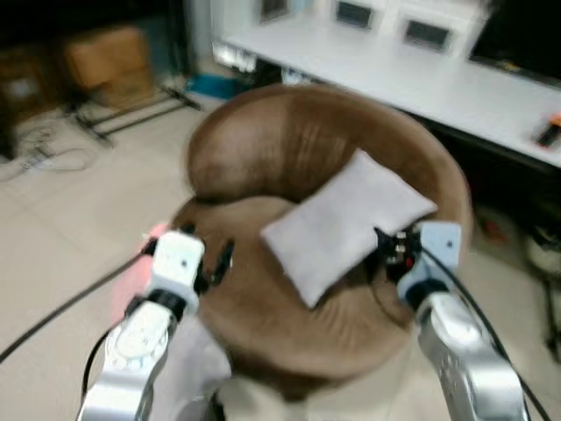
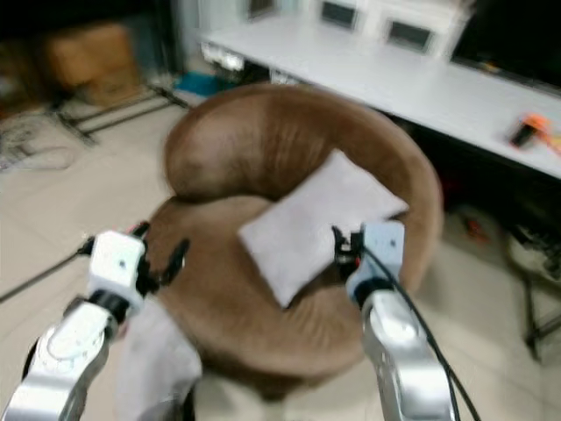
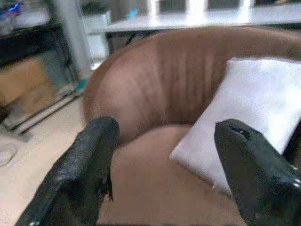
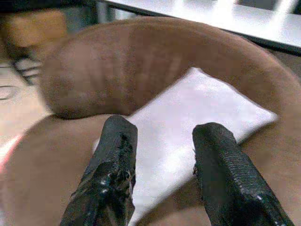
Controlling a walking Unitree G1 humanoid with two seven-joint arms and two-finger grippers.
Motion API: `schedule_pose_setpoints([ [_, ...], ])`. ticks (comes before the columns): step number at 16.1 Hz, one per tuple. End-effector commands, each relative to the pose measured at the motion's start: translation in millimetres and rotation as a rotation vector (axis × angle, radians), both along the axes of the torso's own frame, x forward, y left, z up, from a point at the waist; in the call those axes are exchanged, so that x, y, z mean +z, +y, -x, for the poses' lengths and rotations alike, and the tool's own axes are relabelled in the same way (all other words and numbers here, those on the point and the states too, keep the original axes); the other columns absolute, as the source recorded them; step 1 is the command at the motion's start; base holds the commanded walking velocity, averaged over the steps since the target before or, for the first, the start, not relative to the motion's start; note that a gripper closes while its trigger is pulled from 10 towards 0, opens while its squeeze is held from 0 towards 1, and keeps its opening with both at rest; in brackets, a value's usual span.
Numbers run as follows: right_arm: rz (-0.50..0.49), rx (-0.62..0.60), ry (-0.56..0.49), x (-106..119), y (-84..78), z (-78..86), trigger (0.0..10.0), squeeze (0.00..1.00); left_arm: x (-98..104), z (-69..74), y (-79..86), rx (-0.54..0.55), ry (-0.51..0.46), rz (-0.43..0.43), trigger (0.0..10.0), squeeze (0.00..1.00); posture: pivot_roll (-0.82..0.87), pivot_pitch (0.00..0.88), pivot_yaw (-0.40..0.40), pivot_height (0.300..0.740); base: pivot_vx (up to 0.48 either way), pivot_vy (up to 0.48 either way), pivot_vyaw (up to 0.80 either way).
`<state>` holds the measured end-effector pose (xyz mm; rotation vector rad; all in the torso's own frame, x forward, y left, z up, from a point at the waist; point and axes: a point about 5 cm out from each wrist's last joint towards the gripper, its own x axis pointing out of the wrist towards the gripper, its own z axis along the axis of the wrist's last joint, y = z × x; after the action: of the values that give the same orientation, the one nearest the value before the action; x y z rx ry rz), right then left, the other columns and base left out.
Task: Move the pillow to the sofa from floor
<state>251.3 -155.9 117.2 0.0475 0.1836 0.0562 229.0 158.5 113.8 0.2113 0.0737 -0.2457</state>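
Observation:
A pale grey pillow lies on the seat of a round brown sofa chair, leaning against its curved back. My right gripper hangs at the pillow's near right edge, fingers open and spread over the pillow, holding nothing. At the seat's left front edge, clear of the pillow, my left gripper is open too. The left wrist view looks between its fingers at the sofa back and the pillow.
A long white desk runs behind the sofa, with small items at its right end. Cardboard boxes and a metal stand sit at the back left. A black cable crosses the tiled floor at left.

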Motion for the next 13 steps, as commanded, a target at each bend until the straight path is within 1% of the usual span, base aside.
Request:
schedule_pose_setpoints([
  [1,0.004,-0.008,0.003,0.5,-1.7,1.5,10.0,0.0,-1.3,0.5,-1.8,-0.011,0.009,-0.006,10.0,0.0,0.01,0.0,-0.057,0.74,-0.259,0.0,0.0],
  [7,0.009,-0.009,0.008,0.5,-1.3,-0.8,10.0,0.0,-1.5,-1.6,-0.3,-0.001,0.005,-0.006,10.0,0.0,0.02,0.0,-0.062,0.74,-0.256,0.0,0.0],
  [8,0.01,-0.008,0.013,-0.2,-1.5,-0.1,10.0,0.0,-2.1,-1.6,1.3,0.009,0.007,-0.017,10.0,0.0,0.02,0.0,-0.061,0.74,0.0,0.0,0.0],
  [13,0.009,-0.009,0.025,-2.7,-4.2,0.6,10.0,0.0,-3.2,-0.9,2.3,0.018,0.018,-0.006,10.0,0.0,0.02,0.0,-0.065,0.74,0.0,0.0,0.0],
])
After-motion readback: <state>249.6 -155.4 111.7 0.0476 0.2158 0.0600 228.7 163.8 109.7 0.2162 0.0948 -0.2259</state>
